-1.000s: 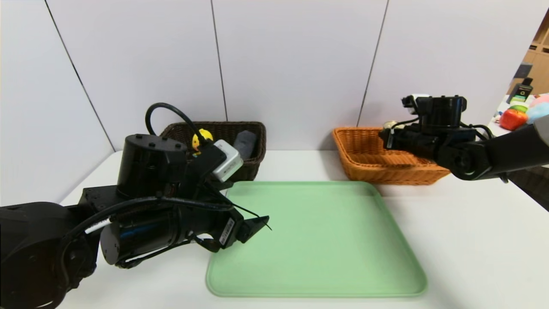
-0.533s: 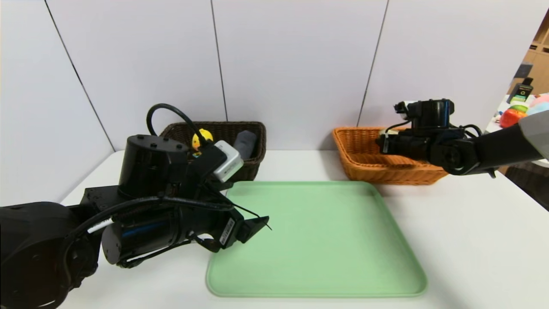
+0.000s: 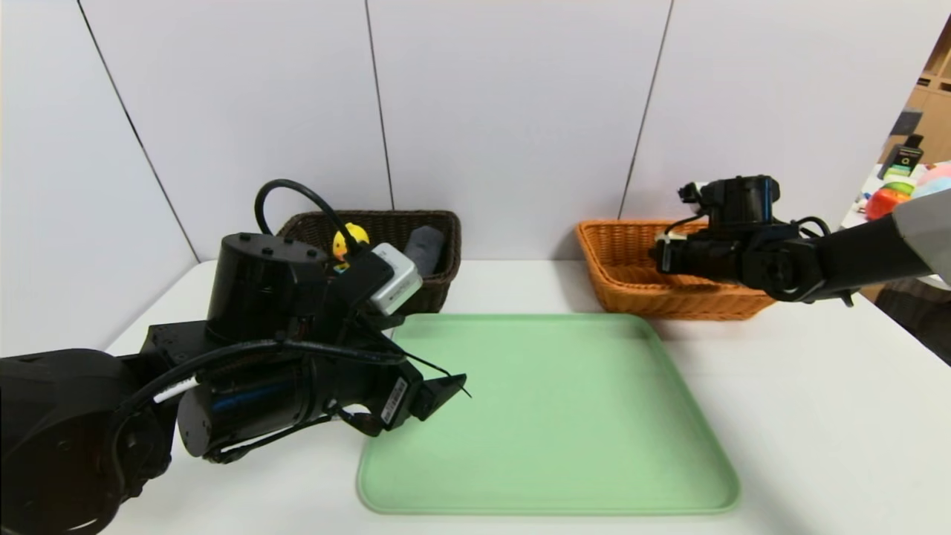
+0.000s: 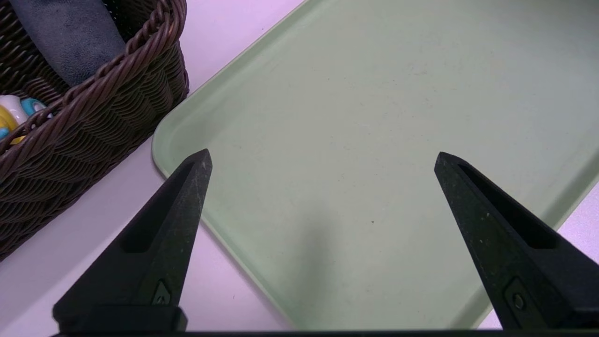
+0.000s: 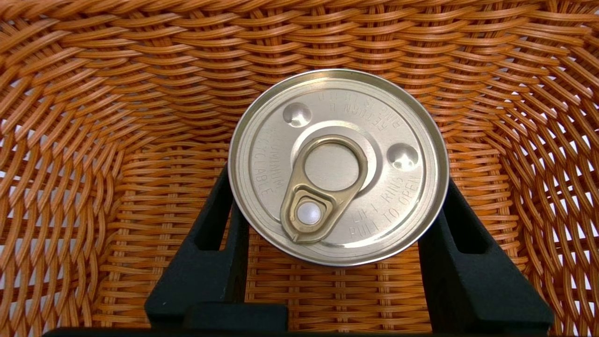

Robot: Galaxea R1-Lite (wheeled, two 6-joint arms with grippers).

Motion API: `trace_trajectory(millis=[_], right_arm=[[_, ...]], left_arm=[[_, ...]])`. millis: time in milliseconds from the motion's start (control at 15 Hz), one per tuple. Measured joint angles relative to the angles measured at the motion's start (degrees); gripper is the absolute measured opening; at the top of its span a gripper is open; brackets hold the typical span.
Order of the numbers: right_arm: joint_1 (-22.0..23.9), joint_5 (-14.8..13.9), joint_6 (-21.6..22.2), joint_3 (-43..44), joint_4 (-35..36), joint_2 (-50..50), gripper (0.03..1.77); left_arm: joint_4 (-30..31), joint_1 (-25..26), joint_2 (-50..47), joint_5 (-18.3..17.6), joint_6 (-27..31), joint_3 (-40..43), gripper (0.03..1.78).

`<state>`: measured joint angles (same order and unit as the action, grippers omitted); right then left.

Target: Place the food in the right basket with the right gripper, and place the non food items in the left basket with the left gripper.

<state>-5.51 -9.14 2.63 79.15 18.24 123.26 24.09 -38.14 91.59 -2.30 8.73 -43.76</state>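
My right gripper point(image 5: 337, 187) is over the orange wicker basket point(image 3: 669, 305) on the far right of the table point(image 3: 832, 401), and its fingers point(image 5: 468, 262) are closed on a can point(image 5: 337, 164), one on either side of it. The can's silvery lid faces my wrist, with a gold-toned pull ring point(image 5: 323, 187) lying flat on it and raised lettering pressed into the metal around the ring. Woven walls surround the can in my wrist's view; whether its base touches the basket floor I cannot tell.

My left gripper point(image 4: 323, 154) hangs over the left part of the green tray point(image 3: 565, 416), its fingers point(image 4: 173, 210) spread wide with nothing between them. The tray lies in the middle of the white table, its surface bare of any item.

At the far left, behind my left arm, is the dark brown basket point(image 3: 446, 286). In it I see a yellow toy duck point(image 3: 351, 239) on the left side and a rolled dark grey cloth point(image 3: 424, 251) on the right, leaning up against the wall of the basket. Part of the duck is hidden from my head by my own arm.
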Motion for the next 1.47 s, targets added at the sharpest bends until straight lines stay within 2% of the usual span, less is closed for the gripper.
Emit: trace_trajectory(millis=[267,533,800,1067,1200,1333,1467], right_arm=[[0.02,-0.04,-0.1,0.45,-0.94,0.89,0.98],[0.0,-0.15,0.0,2.05,-1.73,1.24,1.29],[-0.11,-0.04,0.15,2.38,-3.17,0.13,1.45],[-0.96,-0.06,0.43,1.9,-8.07,-6.19,1.56],[-1.45,-0.15,0.87,-0.33,-10.64,-10.97,1.59],[-2.47,-0.2,1.58,-5.49,-12.01,-17.18,1.62],[-3.91,-0.2,1.79,-12.59,-12.48,-24.64,1.64]], left_arm=[[0.0,0.0,-0.02,0.02,0.02,0.0,1.69],[0.02,0.0,-0.02,0.02,-0.05,-0.11,1.69],[0.09,0.05,-0.44,0.1,-0.71,-0.48,1.69],[-0.11,0.39,-3.24,0.46,-1.34,-2.1,1.69],[-0.41,2.15,-5.71,1.04,-1.32,-2.71,1.69],[-1.66,4.41,-8.73,2.99,-1.29,-2.84,1.69],[-3.4,6.01,-12.2,7.14,-1.32,-2.26,1.69]])
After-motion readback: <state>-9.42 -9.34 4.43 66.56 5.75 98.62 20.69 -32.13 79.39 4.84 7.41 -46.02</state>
